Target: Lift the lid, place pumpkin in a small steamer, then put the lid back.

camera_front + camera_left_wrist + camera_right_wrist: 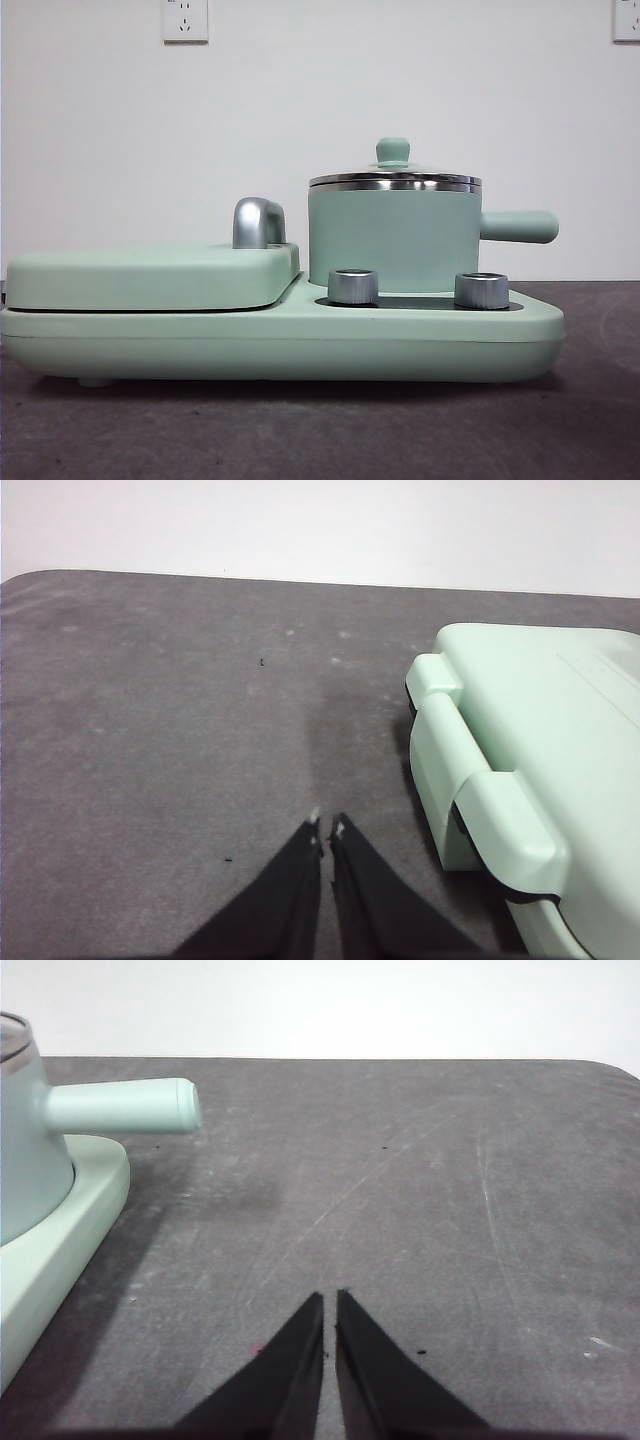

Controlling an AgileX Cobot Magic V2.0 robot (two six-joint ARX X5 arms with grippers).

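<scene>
Lid (394,175) sits closed on the small steamer (393,240), which stands on the mint-green appliance base (280,340) | griddle cover (150,275) lies beside it | your left gripper (326,825) hovers over the grey table (180,730), jaws clenched, empty | your right gripper (330,1298) likewise clenched near the steamer's handle (120,1106).

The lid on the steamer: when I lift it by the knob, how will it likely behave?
The lid looks rigid, with a chrome rim, so it should come up in one piece. Its knob is small, rounded and smooth, so the jaws may slip. Held only at the centre, it could tilt. It sits level on the small steamer.
</scene>
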